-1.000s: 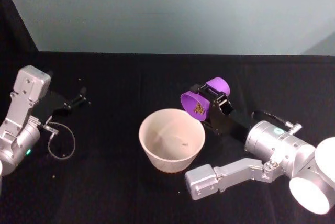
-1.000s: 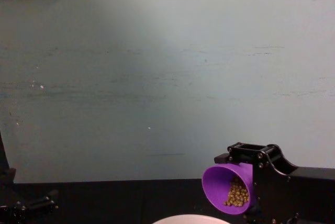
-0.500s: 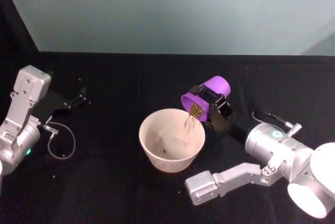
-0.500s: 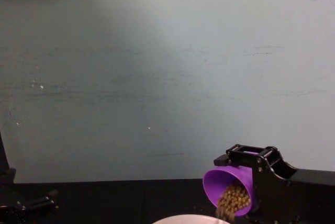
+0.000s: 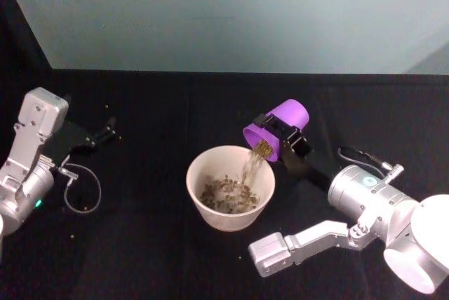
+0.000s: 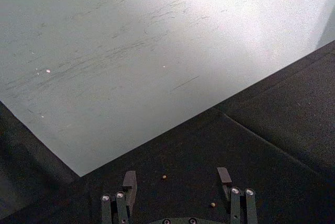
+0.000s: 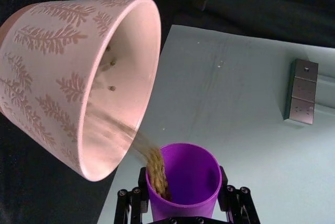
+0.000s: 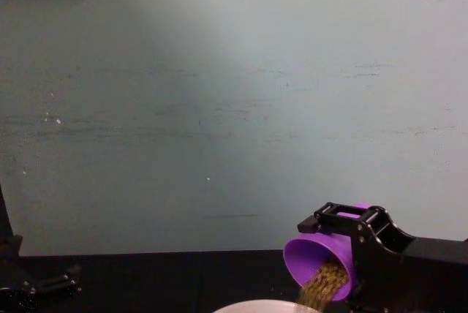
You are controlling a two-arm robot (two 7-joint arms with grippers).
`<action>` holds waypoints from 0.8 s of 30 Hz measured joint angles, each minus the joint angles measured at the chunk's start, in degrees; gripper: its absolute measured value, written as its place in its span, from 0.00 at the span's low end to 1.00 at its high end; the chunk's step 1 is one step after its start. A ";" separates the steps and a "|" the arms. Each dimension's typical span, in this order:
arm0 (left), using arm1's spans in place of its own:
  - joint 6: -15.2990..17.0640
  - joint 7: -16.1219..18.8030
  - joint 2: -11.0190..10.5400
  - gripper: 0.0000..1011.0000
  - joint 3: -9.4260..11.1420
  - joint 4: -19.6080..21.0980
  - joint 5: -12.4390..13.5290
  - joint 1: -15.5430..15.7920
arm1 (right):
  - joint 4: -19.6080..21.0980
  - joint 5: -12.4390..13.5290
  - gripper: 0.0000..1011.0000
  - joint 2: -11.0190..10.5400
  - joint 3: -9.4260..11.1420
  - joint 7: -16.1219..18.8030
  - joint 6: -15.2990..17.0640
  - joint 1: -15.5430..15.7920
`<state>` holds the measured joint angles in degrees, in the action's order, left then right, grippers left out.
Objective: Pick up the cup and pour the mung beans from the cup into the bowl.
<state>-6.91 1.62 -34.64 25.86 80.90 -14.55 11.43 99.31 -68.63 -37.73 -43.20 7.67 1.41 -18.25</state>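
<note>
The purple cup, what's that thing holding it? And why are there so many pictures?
That is a robot with two metal arms. At the end of each arm is a gripper, a sort of two-fingered hand. The right gripper pinches the purple cup and tips it, so mung beans stream down into the pale bowl on the black table. Some beans already lie in the bowl. The left gripper rests open at the left side and holds nothing. The pictures come from four cameras: one on the robot's head looking down, one on its chest looking straight ahead, and one on each wrist looking along the fingers.
</note>
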 joint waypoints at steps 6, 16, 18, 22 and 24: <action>0.00 0.00 0.00 0.99 0.00 0.00 0.00 0.00 | -0.21 -1.28 0.73 0.12 0.01 -0.33 -0.05 -0.01; 0.00 0.00 0.00 0.99 0.00 0.00 0.00 0.00 | 0.17 -3.78 0.73 -0.17 -0.52 -0.83 0.39 0.04; 0.00 0.00 0.00 0.99 0.00 0.00 0.00 0.00 | 0.39 -4.31 0.73 -0.28 -0.66 -0.83 0.53 -0.03; 0.00 0.00 0.00 0.99 0.00 0.00 0.00 0.00 | 0.81 -5.73 0.73 -0.58 -0.97 -0.83 1.01 -0.25; 0.00 0.00 0.00 0.99 0.00 0.00 0.00 0.00 | 0.97 -7.01 0.73 -0.83 -1.21 -1.09 1.47 -0.44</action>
<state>-6.91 1.62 -34.64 25.86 80.90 -14.55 11.43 100.29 -75.64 -38.56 -44.41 6.58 2.88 -18.69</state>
